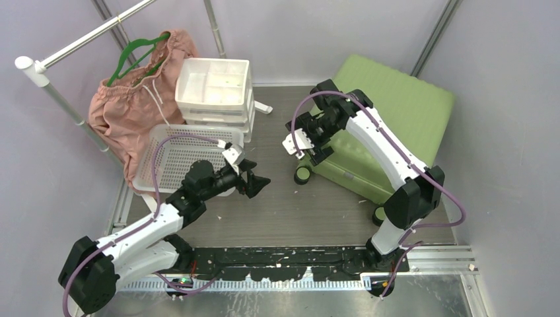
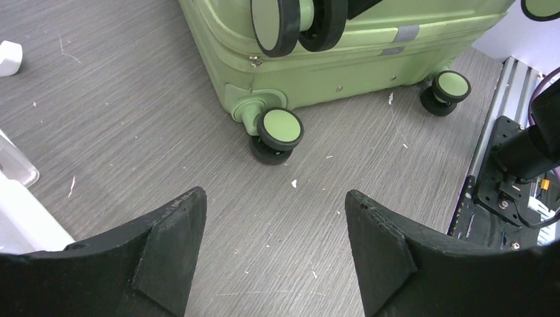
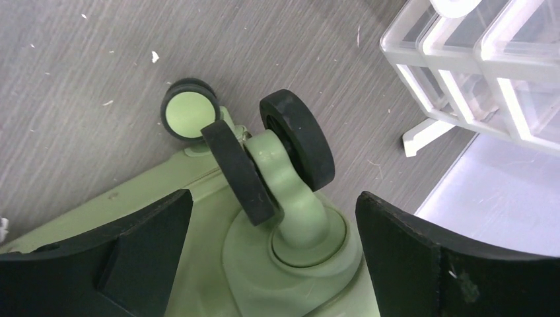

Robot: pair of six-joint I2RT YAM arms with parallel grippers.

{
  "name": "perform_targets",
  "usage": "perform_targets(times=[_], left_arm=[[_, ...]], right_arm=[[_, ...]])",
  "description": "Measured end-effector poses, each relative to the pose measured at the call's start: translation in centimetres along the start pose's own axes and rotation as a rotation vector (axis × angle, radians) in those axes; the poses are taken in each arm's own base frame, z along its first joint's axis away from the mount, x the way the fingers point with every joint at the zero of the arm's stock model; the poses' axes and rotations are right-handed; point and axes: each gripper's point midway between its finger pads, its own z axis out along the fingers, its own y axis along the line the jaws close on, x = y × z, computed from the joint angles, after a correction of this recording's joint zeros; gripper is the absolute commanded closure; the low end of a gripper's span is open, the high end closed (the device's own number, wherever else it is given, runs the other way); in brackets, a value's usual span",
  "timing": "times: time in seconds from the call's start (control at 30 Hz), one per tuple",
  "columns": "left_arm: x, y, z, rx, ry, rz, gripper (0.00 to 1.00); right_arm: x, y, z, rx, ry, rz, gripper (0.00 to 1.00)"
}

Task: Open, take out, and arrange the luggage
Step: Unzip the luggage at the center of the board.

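You have not really started yet; the luggage [image 1: 396, 105] lies flat and shut by the far right corner of the desk, ribbed side up, with its wheels pointing toward the middle and the near edge; no lid is lifted and you can see nothing from inside it, so opening it, taking things out and putting them in order all look like jobs left to do. Your right gripper [image 3: 273, 205] is down at a wheel corner of the luggage; its fingers [image 3: 145, 244] are spread wide, one on each side of a double wheel [image 3: 290, 152], and they do not pinch it. Your left gripper [image 2: 274, 198] hangs over the middle of the desk and points at the luggage; its fingers are spread wide too, and they hold nothing. Now count with me: one luggage; four wheel feet in the left wrist view, though one only peeks in at the corner; two arms; one white basket [image 1: 178, 162] near the left edge; one white drawer stack [image 1: 218, 112] beside it toward the far edge; one pink cloth thing [image 1: 125, 112] with one green hanger [image 1: 135, 56] by the far left corner; one white rail [image 1: 79, 43] above it.
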Motion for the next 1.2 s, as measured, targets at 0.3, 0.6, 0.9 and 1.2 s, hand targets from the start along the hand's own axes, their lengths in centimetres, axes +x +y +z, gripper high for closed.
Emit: perform_targets(times=[0.3,0.6,0.9,1.2], left_arm=[[1.5,0.6,1.1,-0.005,0.031,-0.009,0.25],[3.7,1.4,2.6,-0.011,0.089,-0.025,0.43],[5.1,2.0,6.7,0.014,0.093,-0.017,0.5],[6.2,1.7,12.2,0.03,0.024,0.045,0.49]], right_arm=[[0.3,-1.1,1.8,0.003,0.004,-0.089,0.14],[0.4,-0.4,3.5,-0.05,-0.014,-0.142,0.41],[0.2,-0.9,3.5,-0.038,-0.018,-0.17,0.68],[0.2,-1.1,3.4,0.003,-0.012,-0.143,0.71]])
